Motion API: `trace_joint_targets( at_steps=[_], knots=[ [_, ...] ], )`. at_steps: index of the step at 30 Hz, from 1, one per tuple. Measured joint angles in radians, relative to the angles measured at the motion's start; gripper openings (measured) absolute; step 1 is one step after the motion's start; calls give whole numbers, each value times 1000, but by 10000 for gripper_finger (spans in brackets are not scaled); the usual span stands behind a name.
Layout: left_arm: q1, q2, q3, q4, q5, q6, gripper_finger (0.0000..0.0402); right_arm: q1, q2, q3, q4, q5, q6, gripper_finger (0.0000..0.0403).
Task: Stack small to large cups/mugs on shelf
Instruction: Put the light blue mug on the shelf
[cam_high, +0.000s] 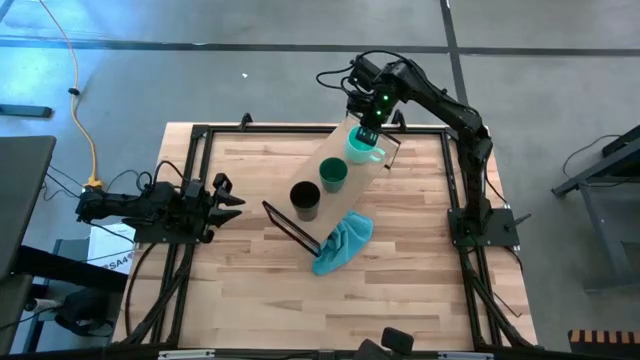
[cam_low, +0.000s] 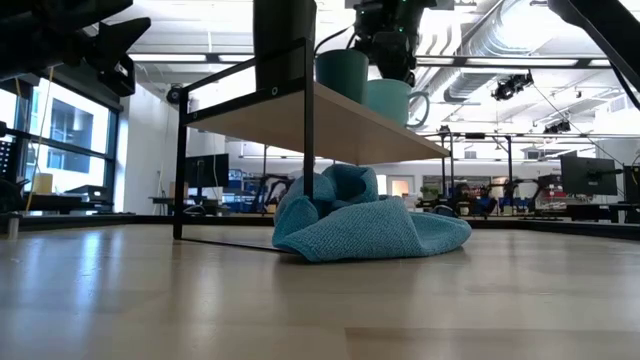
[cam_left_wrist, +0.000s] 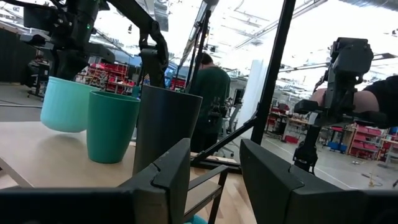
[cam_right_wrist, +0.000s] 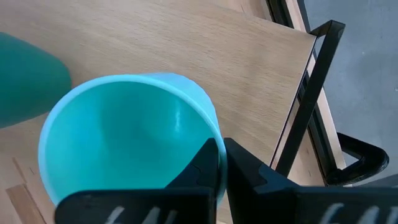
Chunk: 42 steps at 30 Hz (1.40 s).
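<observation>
Three cups stand in a row on the light-wood shelf (cam_high: 322, 152), which lies slantwise across the table's far middle: the black cup (cam_high: 305, 200), the dark green cup (cam_high: 333, 173) and the mint mug (cam_high: 360, 150), whose side handle (cam_low: 421, 106) shows in the low view. My right gripper (cam_high: 366, 130) is over the mint mug (cam_right_wrist: 124, 143) at the shelf's far end and is shut on it. My left gripper (cam_high: 232, 195) waits open and empty at the table's left edge, facing the cups (cam_left_wrist: 214, 162). My right gripper pinches the mint mug's rim (cam_right_wrist: 211, 134), one finger inside the mug and one outside. The fingers come from above, pointing down. The mug's mouth is up and its base is at the shelf board; I cannot tell whether it rests there or is just lifted.
A teal cloth (cam_high: 340, 243) lies crumpled on the tabletop at the shelf's near end, partly under the board (cam_low: 370, 225). The shelf's black frame legs (cam_low: 307, 120) stand on the table. A black frame runs around the table's edges (cam_high: 200, 135). A person shows in the room beyond (cam_left_wrist: 208, 93).
</observation>
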Motion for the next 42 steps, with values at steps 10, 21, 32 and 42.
trace_joint_targets(
  at_steps=[10, 21, 32, 42],
  knots=[
    [0, 0, 0, 0, 0, 0, 129, 0, 11, 0, -1, 0, 3, 0],
    [0, 0, 0, 0, 1, -1, 129, -2, 23, 0, -3, 0, 3, 0],
    [0, 0, 0, 0, 1, -1, 129, -2, 23, 0, -3, -2, -8, 0],
    [0, 0, 0, 0, 1, -1, 129, -2, 23, 0, -4, -10, -15, 0]
  ],
)
